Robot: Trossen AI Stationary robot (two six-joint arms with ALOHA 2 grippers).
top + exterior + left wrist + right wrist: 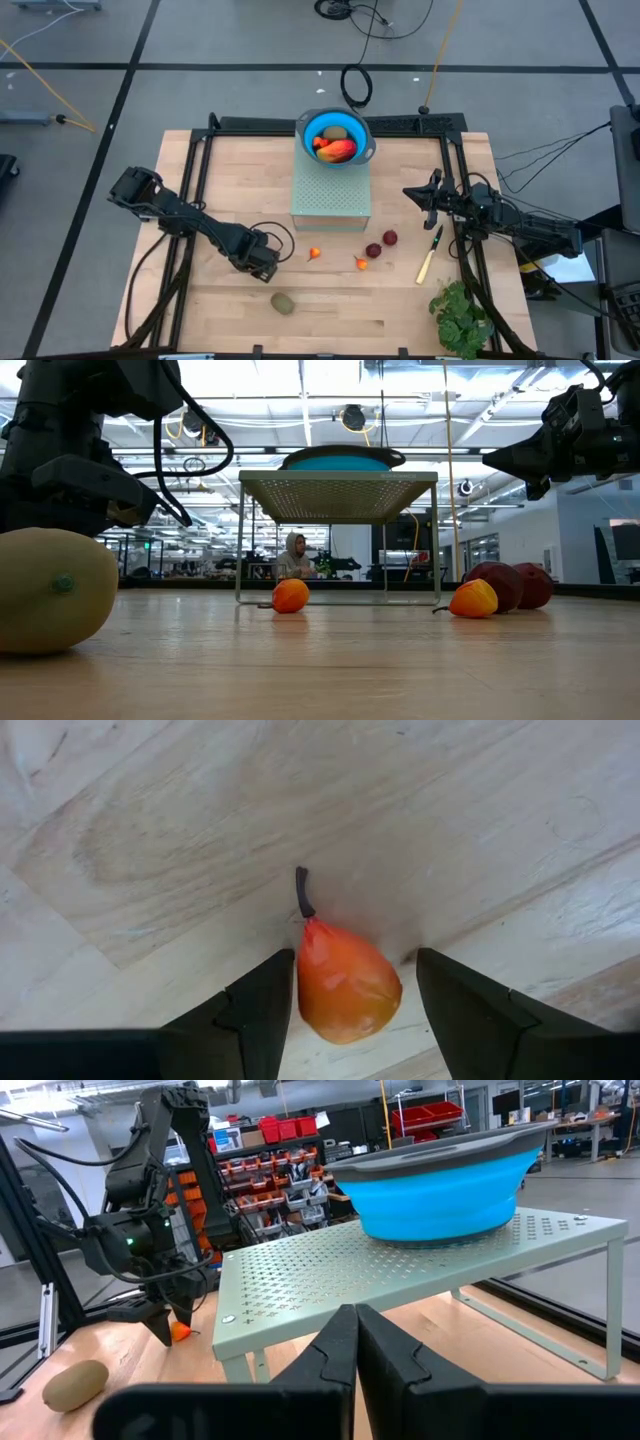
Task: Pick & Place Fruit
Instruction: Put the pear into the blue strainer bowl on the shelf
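A small orange-red fruit (345,985) with a dark stem lies on its side on the wooden table. My left gripper (355,958) points down over it, open, one finger on either side; a gap shows between the fruit and one finger. In the high view this gripper (268,262) is left of centre, in the table's near half. Two other orange-red pieces (361,262), two dark red round fruits (381,244) and a brownish-green oval (283,302) lie on the table. My right gripper (355,1320) waits shut at the right side (420,193), held level above the table.
A blue bowl (309,127) holding fruit stands on a pale perforated rack (331,200) at the far middle. The yellow-handled knife (430,256) and a leafy green bunch (460,318) lie at the near right. A person (296,556) sits far behind the table.
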